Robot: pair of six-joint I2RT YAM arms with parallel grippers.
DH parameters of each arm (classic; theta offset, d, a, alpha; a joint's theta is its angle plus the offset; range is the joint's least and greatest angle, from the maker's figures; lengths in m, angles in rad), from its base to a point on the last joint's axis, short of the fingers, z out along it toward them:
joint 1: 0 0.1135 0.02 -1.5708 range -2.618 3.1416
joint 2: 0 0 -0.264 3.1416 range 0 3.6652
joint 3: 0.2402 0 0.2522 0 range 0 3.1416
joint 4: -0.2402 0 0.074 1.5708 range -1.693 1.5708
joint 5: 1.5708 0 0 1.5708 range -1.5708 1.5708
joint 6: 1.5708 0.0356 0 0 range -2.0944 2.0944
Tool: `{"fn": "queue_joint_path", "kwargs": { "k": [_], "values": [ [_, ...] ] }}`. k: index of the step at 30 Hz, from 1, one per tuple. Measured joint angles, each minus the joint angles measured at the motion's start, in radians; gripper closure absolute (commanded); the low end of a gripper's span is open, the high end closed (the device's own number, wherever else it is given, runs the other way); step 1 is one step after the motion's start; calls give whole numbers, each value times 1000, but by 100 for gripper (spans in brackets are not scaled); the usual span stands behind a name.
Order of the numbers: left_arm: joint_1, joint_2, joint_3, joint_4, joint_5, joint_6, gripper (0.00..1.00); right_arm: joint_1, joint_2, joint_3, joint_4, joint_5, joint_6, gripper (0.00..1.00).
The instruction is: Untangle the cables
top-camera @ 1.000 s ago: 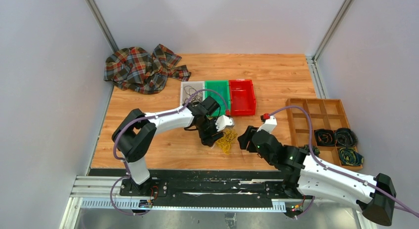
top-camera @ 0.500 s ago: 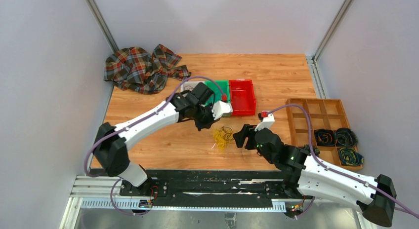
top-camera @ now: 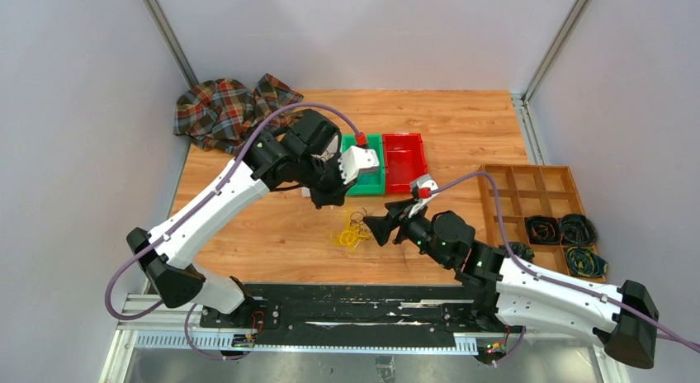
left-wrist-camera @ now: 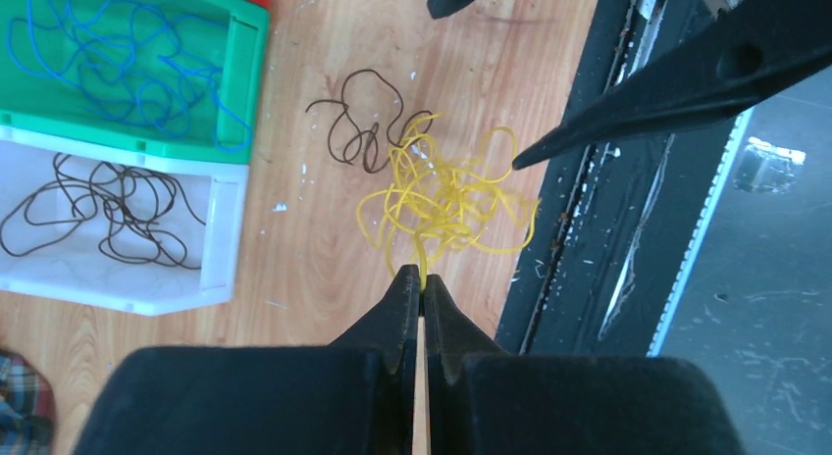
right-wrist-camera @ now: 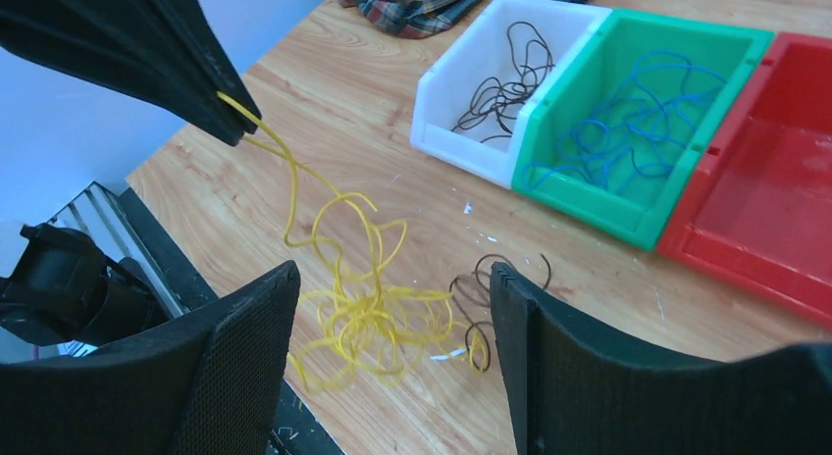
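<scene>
The left arm stretches forward, raised above the light wooden tabletop [top-camera: 462,119] between grey walls. Its left gripper [left-wrist-camera: 422,278] pinches tight one strand of the thin yellow cable tangle [left-wrist-camera: 446,195], hanging near a loose dark wire [left-wrist-camera: 363,131]. The right arm is raised too; the right gripper [right-wrist-camera: 390,278] gapes wide, empty, near the tangle.

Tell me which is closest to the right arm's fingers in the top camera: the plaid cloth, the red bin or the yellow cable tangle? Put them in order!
1. yellow cable tangle, just beside the right fingers, toward the left arm.
2. red bin, farther back, near the middle.
3. plaid cloth, far back-left corner.
</scene>
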Motion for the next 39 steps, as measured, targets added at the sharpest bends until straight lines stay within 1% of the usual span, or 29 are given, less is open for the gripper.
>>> {"fn": "queue_joint_path", "kwargs": {
  "k": [9, 18, 21, 25, 28, 31, 37, 39],
  "values": [
    [0, 30, 77, -91, 13, -25, 99, 20, 137, 75, 119, -51, -74, 30],
    [0, 30, 108, -128, 50, -26, 99, 20, 235, 136, 153, -41, -80, 32],
    [0, 30, 129, -144, 67, -26, 99, 20, 267, 152, 161, -28, -80, 34],
    [0, 30, 167, -159, 91, -26, 99, 20, 288, 158, 163, 4, -79, 41],
    [0, 30, 190, -174, 116, -25, 99, 20, 290, 158, 166, 42, -79, 43],
    [0, 34, 214, -196, 153, -25, 99, 20, 299, 158, 204, 75, -80, 45],
    [0, 64, 288, -234, 212, -24, 99, 20, 355, 164, 243, 63, -76, 47],
    [0, 78, 322, -248, 222, -25, 99, 20, 372, 164, 247, 51, -61, 50]
  ]
}}
